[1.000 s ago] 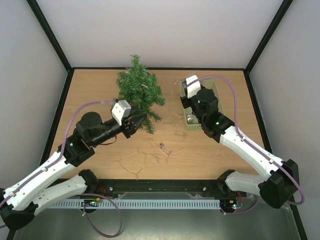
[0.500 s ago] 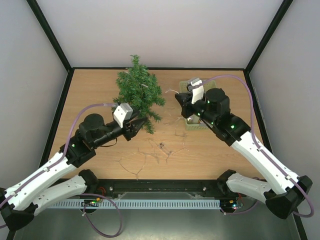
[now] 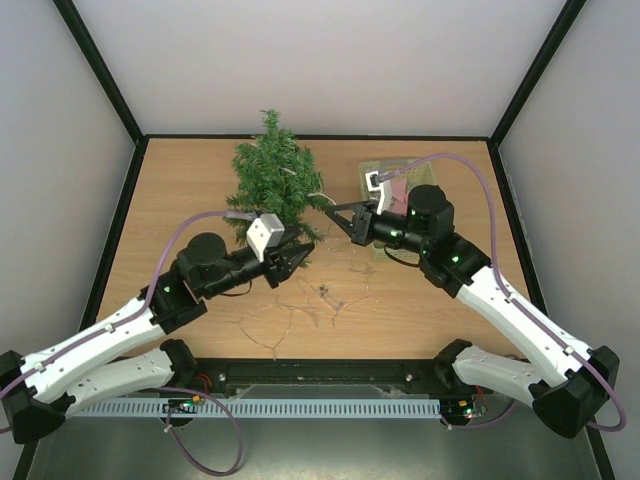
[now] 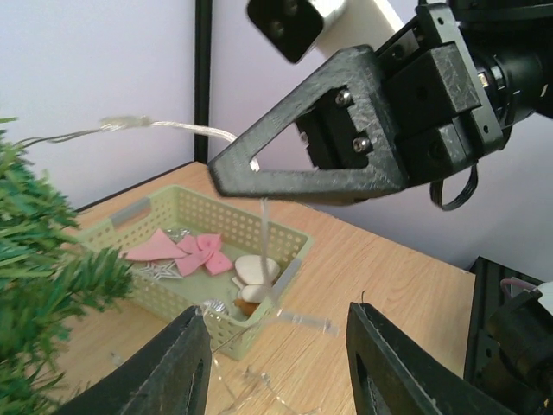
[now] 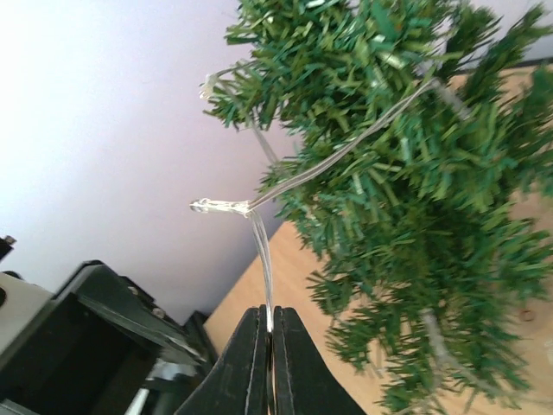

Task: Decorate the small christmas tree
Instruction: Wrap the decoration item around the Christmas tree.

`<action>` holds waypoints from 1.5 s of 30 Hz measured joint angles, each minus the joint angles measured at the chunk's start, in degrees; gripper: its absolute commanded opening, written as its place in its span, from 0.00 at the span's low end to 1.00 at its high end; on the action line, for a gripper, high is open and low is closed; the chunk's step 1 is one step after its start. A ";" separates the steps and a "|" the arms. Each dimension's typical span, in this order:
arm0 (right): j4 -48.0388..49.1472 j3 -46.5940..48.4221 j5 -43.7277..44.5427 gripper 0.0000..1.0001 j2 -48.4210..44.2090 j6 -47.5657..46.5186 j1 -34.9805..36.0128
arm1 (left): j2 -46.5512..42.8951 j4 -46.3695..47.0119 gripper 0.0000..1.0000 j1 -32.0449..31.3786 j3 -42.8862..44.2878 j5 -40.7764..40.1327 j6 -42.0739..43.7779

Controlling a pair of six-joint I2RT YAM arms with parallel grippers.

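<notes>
The left gripper (image 3: 294, 262) hovers about half open, holding nothing, just by the lower branches of the small christmas tree (image 3: 277, 185), which sits at the back of the table (image 3: 180, 190), left of centre. The right gripper (image 3: 337, 214) is pinched tight on a clear light wire (image 5: 262, 251) that runs into the tree. A green basket (image 4: 251, 226) lies beyond it.

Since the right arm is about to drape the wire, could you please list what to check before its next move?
1. Right claw shut on the thin clear light wire: ok.
2. Wire threaded into the small dark green bristly christmas tree: ok.
3. Left claw open and empty: ok.
4. Pale green plastic basket holds more ornaments: ok.
5. Tree standing firmly: cannot tell.
</notes>
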 measured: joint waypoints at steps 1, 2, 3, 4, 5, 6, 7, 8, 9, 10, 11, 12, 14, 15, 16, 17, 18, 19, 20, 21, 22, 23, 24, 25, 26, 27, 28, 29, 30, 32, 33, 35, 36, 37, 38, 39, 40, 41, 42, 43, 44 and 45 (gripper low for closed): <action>1.22 -0.68 -0.61 0.02 -0.02 1.79 0.31 | 0.79 0.92 0.46 -0.63 0.00 -0.28 0.09; 2.10 -1.09 -1.07 0.02 0.00 2.93 0.55 | 1.73 1.88 0.46 -1.25 0.02 -0.48 0.17; 3.08 -1.55 -1.53 0.02 0.00 3.80 0.81 | 2.62 2.54 0.46 -1.68 0.02 -0.63 0.26; 3.98 -1.84 -1.84 0.02 0.00 5.03 1.01 | 3.56 3.10 0.46 -2.05 0.07 -0.85 0.46; 4.85 -2.05 -2.10 0.02 0.00 5.86 1.16 | 4.44 3.45 0.46 -2.27 0.15 -1.01 0.68; 6.10 -2.34 -2.51 0.02 -0.02 6.88 1.38 | 5.44 3.67 0.46 -2.49 0.35 -1.29 1.03; 7.15 -2.54 -2.78 0.02 -0.02 7.85 1.49 | 6.34 3.76 0.46 -2.67 0.61 -1.51 1.31; 8.07 -2.69 -2.95 0.02 -0.02 8.52 1.66 | 7.13 3.85 0.46 -2.73 0.98 -1.73 1.64; 8.85 -2.84 -3.04 0.02 -0.02 9.11 1.75 | 7.78 4.17 0.46 -2.80 1.22 -2.01 1.97; 9.44 -2.91 -3.15 0.02 -0.02 9.92 1.84 | 8.24 4.61 0.46 -2.80 1.36 -2.29 2.27; 10.29 -2.99 -3.19 0.02 -0.02 10.58 2.03 | 8.55 4.98 0.46 -2.80 1.44 -2.54 2.60; 10.97 -3.10 -3.23 0.02 -0.02 11.04 2.16 | 8.66 5.07 0.46 -2.80 1.51 -2.69 2.78; 12.07 -3.34 -3.32 0.02 -0.02 11.87 2.45 | 8.85 5.40 0.44 -2.80 1.64 -3.06 3.26; 12.52 -3.50 -3.34 0.02 -0.02 12.20 2.56 | 8.90 5.68 0.43 -2.80 1.66 -3.26 3.45; 12.74 -3.63 -3.34 0.02 -0.02 12.57 2.67 | 8.90 5.86 0.41 -2.80 1.66 -3.48 3.61; 12.96 -3.72 -3.34 0.02 0.00 12.79 2.73 | 8.90 5.97 0.39 -2.80 1.66 -3.76 3.85; 13.25 -3.82 -3.34 0.02 0.00 12.96 2.82 | 8.90 6.01 0.38 -2.80 1.66 -3.91 3.96; 13.44 -3.87 -3.37 0.02 0.00 12.98 2.84 | 8.90 6.03 0.35 -2.80 1.66 -4.07 3.98; 13.60 -3.89 -3.37 0.02 0.00 12.98 2.89 | 8.90 6.05 0.32 -2.80 1.66 -4.17 4.11; 13.62 -3.89 -3.37 0.02 0.00 12.96 2.91 | 8.90 6.10 0.28 -2.80 1.66 -4.26 4.13; 13.60 -3.89 -3.34 0.02 0.00 12.94 2.93 | 8.90 6.10 0.24 -2.80 1.68 -4.33 4.00; 13.60 -3.89 -3.34 0.02 0.00 12.94 2.95 | 8.90 6.12 0.21 -2.82 1.73 -4.39 4.37; 13.60 -3.89 -3.34 0.02 0.00 12.90 2.97 | 8.90 6.16 0.17 -2.84 1.79 -4.42 4.28; 13.60 -3.89 -3.34 0.02 0.00 12.83 2.99 | 8.90 6.14 0.14 -2.86 1.88 -4.44 4.11; 13.60 -3.89 -3.34 0.02 0.00 12.74 3.06 | 8.90 6.16 0.09 -2.91 2.01 -4.42 4.15; 13.60 -3.89 -3.34 0.02 0.00 12.70 3.10 | 8.87 6.19 0.04 -2.95 2.10 -4.42 4.13; 13.60 -3.89 -3.34 0.02 0.00 12.66 3.15 | 8.85 6.19 0.03 -2.97 2.19 -4.42 4.02; 13.60 -3.89 -3.34 0.05 0.00 12.50 3.17 | 8.85 6.19 0.03 -3.02 2.23 -4.35 4.13; 13.57 -3.89 -3.32 0.09 0.00 12.31 3.19 | 8.85 6.08 0.02 -3.04 2.29 -4.24 4.04; 13.42 -3.89 -3.21 0.20 0.00 11.26 3.19 | 8.81 6.01 0.02 -3.04 2.45 -4.20 3.74; 13.05 -3.89 -2.91 0.26 -0.02 9.79 3.19 | 8.74 5.88 0.03 -3.04 2.51 -4.22 3.58; 11.37 -3.93 -1.84 0.36 -0.57 6.05 3.19 | 8.41 5.60 0.02 -3.04 2.73 -4.52 3.13; 10.27 -4.04 -1.11 0.39 -1.18 4.11 3.19 | 8.15 5.44 0.02 -3.04 2.84 -4.79 2.80; 9.18 -4.39 -0.09 0.40 -2.08 1.36 3.19 | 7.80 5.29 0.02 -3.02 2.86 -5.03 2.38; 8.24 -5.03 1.01 0.41 -3.45 -1.77 3.19 | 7.41 4.92 0.02 -3.02 2.91 -5.25 1.97; 7.41 -6.21 2.16 0.42 -5.44 -6.01 3.19 | 7.02 4.57 0.02 -3.04 2.93 -5.38 1.40; 6.91 -7.30 2.67 0.42 -7.10 -8.70 3.19 | 6.75 4.44 0.02 -3.04 2.93 -5.46 0.98; 6.80 -8.96 3.63 0.42 -9.25 -12.61 3.19 | 6.49 4.31 0.02 -3.02 2.93 -5.51 0.48; 6.58 -11.19 4.63 0.42 -11.74 -17.22 3.19 | 6.25 4.15 0.02 -3.02 2.93 -5.53 -0.11; 6.23 -13.53 5.77 0.43 -14.08 -21.77 3.19 | 5.95 3.93 0.02 -3.02 2.93 -5.55 -0.72; 6.03 -15.10 6.73 0.43 -15.30 -25.00 3.19 | 5.75 3.80 0.02 -3.02 2.93 -5.53 -1.14; 5.92 -16.92 8.09 0.43 -16.48 -28.85 3.19 | 5.49 3.56 0.02 -3.02 2.93 -5.53 -1.68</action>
